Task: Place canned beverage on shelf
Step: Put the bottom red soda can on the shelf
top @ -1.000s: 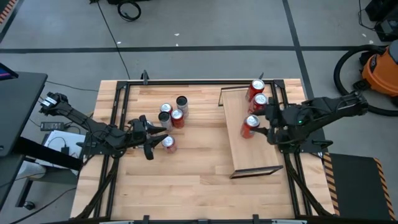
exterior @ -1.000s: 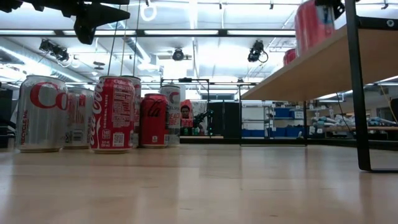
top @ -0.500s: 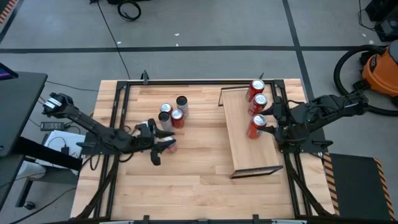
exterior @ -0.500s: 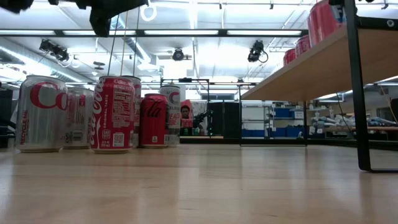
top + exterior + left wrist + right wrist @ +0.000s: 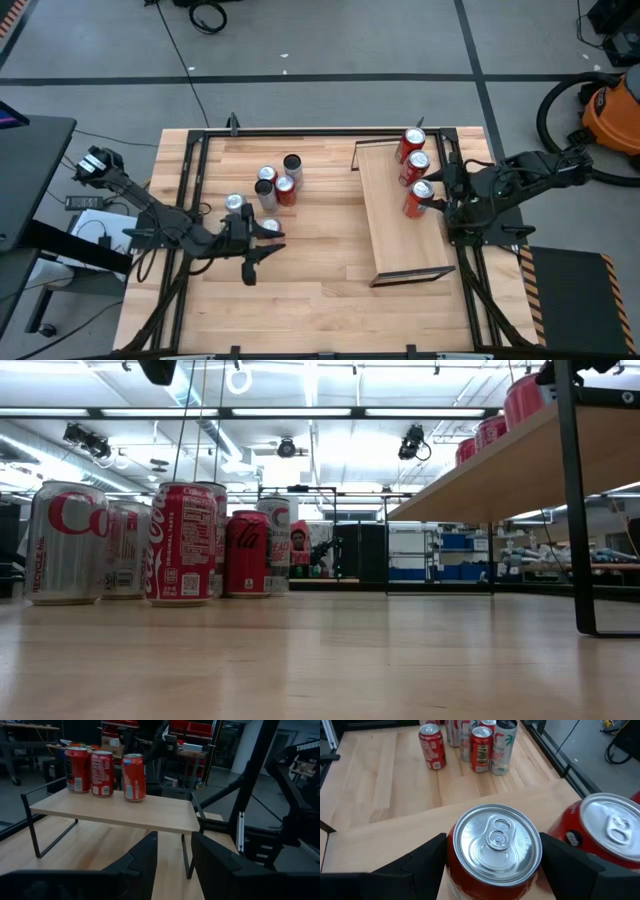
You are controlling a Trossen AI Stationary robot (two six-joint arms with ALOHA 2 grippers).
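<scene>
The shelf (image 5: pixel 395 235) is a light-wood board on thin dark legs at the table's right. Two red cans (image 5: pixel 413 140) (image 5: pixel 415 163) stand on its far end. My right gripper (image 5: pixel 430 197) is shut on a third red can (image 5: pixel 416 198) just nearer than these; the can also shows in the right wrist view (image 5: pixel 495 842) and the low view (image 5: pixel 522 400). My left gripper (image 5: pixel 260 240) is open and empty, above a can (image 5: pixel 268 226) that stands on the tabletop left of centre. Its fingers show in the left wrist view (image 5: pixel 172 857), pointing toward the shelf (image 5: pixel 120 810). My right gripper pinches the can's side wall just under the top rim (image 5: pixel 451 851), one finger (image 5: pixel 427 860) on each side. The fingers come from the table's right side. The can is upright over the shelf board; I cannot tell whether its base rests on the board.
Several more cans (image 5: pixel 277 180) stand in a group on the tabletop left of the shelf, and one silver-topped can (image 5: pixel 235 203) stands apart to their left. Black metal rails (image 5: pixel 195 160) frame the tabletop. In the low view the cans (image 5: pixel 183 540) stand in a row at the left.
My right gripper has carried the red can a little toward the table's right and far edges along the shelf, closer to the other two cans; the can stays upright. My left gripper has gone toward the near edge, uncovering the silver-topped can.
</scene>
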